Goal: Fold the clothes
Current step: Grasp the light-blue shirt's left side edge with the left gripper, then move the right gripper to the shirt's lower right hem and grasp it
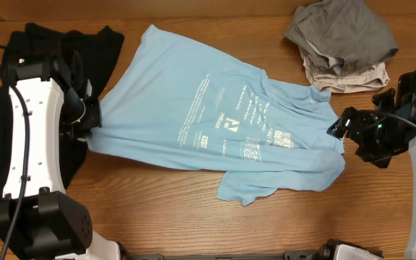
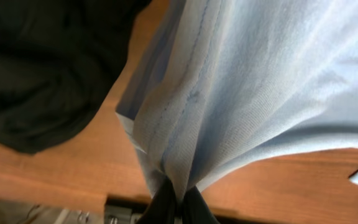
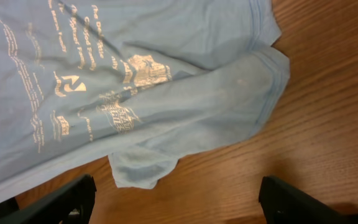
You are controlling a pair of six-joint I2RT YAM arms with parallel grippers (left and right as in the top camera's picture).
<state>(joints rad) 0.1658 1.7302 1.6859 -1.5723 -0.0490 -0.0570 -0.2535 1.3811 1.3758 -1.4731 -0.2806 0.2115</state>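
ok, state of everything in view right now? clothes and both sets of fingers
Light blue printed cloth T-shirt: laid out print-up, lower right rumpled, one edge pinched.
Left fingers: shut on the T-shirt's edge.
Right fingers: open, empty, by the T-shirt's right end.
Black cloth shirt: crumpled, partly under the left arm.
Grey and beige cloth pieces: bunched in a pile, untouched.

A wooden table (image 3: 328, 93) — brown, with long streaks of grain — shows between and beyond the jaws of the right gripper (image 3: 178, 202), and either side of the left gripper (image 2: 176, 202) jaws.
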